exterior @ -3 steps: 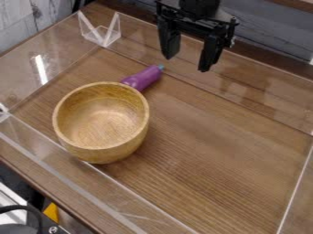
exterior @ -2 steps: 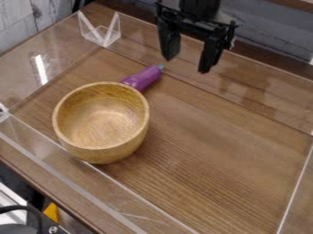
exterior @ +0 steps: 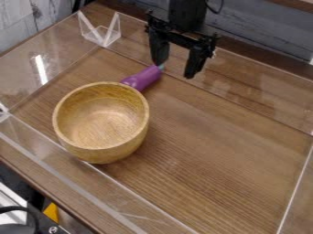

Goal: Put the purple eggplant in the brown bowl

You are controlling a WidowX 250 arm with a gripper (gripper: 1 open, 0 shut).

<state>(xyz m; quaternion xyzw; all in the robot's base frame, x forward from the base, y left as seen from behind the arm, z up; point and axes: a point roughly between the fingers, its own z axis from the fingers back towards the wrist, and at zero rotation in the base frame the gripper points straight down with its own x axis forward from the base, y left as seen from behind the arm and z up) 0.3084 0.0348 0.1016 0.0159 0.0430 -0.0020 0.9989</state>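
Shifted since the earlier frames: gripper (exterior: pixel 178 64), which stood further toward 3 o'clock and higher, now hangs lower and nearer the eggplant; all other items lie as before.

Surface (exterior: pixel 221 137): wood-grain board filling most of the view, boards running roughly from 10 o'clock to 4 o'clock. No brand, label or writing legible anywhere.

Clear walls (exterior: pixel 73 196): transparent panels enclosing the surface on all visible sides, with glare along the 9 o'clock edge.

Brown bowl (exterior: pixel 132 144): round, light wood, thick rim, grain visible inside. Sits upright at about 8 o'clock from centre. Nothing inside it.

Gripper: dark, pointing straight down at about 12 o'clock in the view. Fingers (exterior: pixel 193 62) stand well apart, nothing between them. Its tips hang just above and slightly to 2 o'clock of the eggplant's far end; contact cannot be confirmed.

Clear stand (exterior: pixel 99 30): small V-shaped transparent piece at 11 o'clock, well apart from the rest.

Purple eggplant (exterior: pixel 145 77): small, smooth, elongated. Lies flat on the surface just beyond the bowl's rim at the bowl's 1 o'clock, outside the bowl. Long axis runs from 8 o'clock to 2 o'clock; near end touches or almost touches the rim, far end points toward the gripper.
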